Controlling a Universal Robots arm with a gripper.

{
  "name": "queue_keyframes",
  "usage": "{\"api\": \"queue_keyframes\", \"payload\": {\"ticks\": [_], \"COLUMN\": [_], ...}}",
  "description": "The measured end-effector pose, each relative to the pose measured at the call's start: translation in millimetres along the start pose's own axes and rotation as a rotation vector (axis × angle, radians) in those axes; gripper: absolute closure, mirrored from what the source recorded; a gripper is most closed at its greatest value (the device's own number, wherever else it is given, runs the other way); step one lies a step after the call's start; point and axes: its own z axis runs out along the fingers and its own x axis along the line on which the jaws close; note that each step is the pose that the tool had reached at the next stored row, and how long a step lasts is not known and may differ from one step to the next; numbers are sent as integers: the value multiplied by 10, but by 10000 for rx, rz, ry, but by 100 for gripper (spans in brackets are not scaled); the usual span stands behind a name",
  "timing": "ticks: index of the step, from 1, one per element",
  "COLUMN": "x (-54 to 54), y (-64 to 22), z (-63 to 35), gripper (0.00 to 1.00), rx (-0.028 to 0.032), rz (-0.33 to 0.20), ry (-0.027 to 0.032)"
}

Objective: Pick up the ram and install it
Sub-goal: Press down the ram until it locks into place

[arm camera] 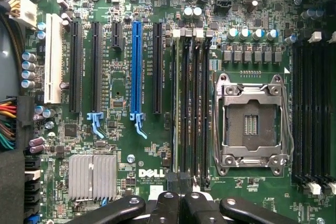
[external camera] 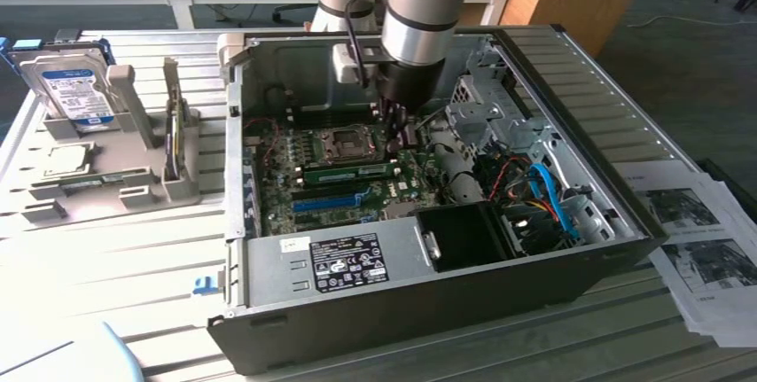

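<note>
1. Black two-finger gripper (external camera: 400, 134) (arm camera: 181, 205) on silver-grey robot arm (external camera: 420, 10), reaching down into open black metal computer case (external camera: 391, 311).
2. Fingers closed tight together, no gap visible in the wrist view.
3. Long thin green circuit-board ram stick (external camera: 351, 169) standing on edge in a black memory slot on green motherboard (arm camera: 121, 145), between square metal processor socket (external camera: 349, 141) (arm camera: 251, 124) and long bright-blue plastic slot (external camera: 328, 202) (arm camera: 137, 66).
4. Gripper tips just above the ram's end nearer the exterior view's right; pinching or only pressing, cannot tell.
5. Silver hard drive with blue-white label (external camera: 69, 88) upright in grey plastic holder (external camera: 130, 183), well apart at the exterior view's left.
6. Printed paper sheets (external camera: 698, 249) on table at the exterior view's right.
</note>
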Motion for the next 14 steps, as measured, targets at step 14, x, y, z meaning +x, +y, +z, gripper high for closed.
{"api": "queue_keyframes", "payload": {"ticks": [14], "x": [-1], "y": [-91], "z": [3], "gripper": [91], "rx": [0], "rz": [0], "ry": [-1]}}
